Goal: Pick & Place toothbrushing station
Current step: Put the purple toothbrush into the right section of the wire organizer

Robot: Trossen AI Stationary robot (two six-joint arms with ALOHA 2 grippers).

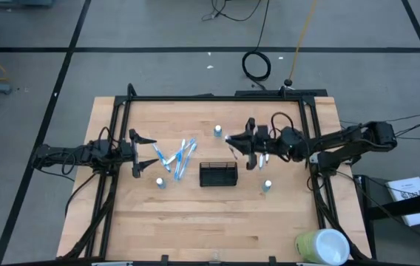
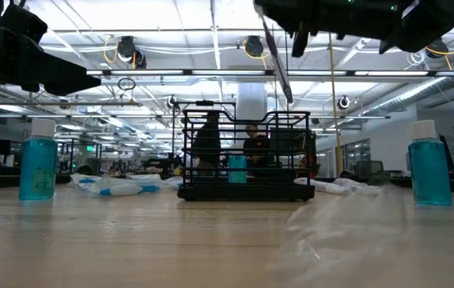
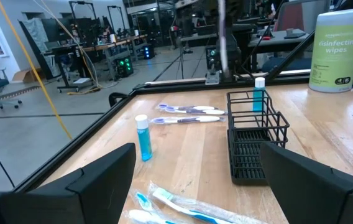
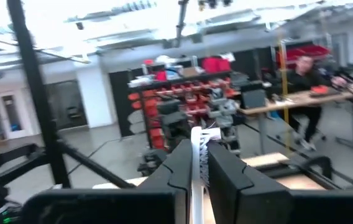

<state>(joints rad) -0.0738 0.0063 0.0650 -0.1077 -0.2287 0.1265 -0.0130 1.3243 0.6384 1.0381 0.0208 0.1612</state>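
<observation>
The toothbrushing station (image 1: 218, 174), a small black wire-mesh holder, stands on the table's middle (image 3: 251, 146). Wrapped toothbrushes (image 1: 177, 155) lie to its left, and three more (image 3: 189, 114) lie beyond it, under the right arm. My right gripper (image 1: 232, 142) hangs high above the table, just past the holder's far right corner, shut on a toothbrush (image 2: 279, 64). My left gripper (image 1: 151, 152) waits open at the table's left with nothing between its fingers (image 3: 102, 180). My right gripper pinches the toothbrush between its two fingers; a white end (image 4: 196, 142) sticks out past the fingertips. The toothbrush slants down below the gripper, its lower end (image 2: 288, 96) clear of the table and above the holder.
Three small blue bottles with white caps stand around the holder (image 1: 217, 131) (image 1: 160, 182) (image 1: 267, 186). A canister of disinfecting wipes (image 1: 322, 246) stands at the near right corner. A black metal frame (image 1: 210, 98) borders the table. People sit in the room beyond.
</observation>
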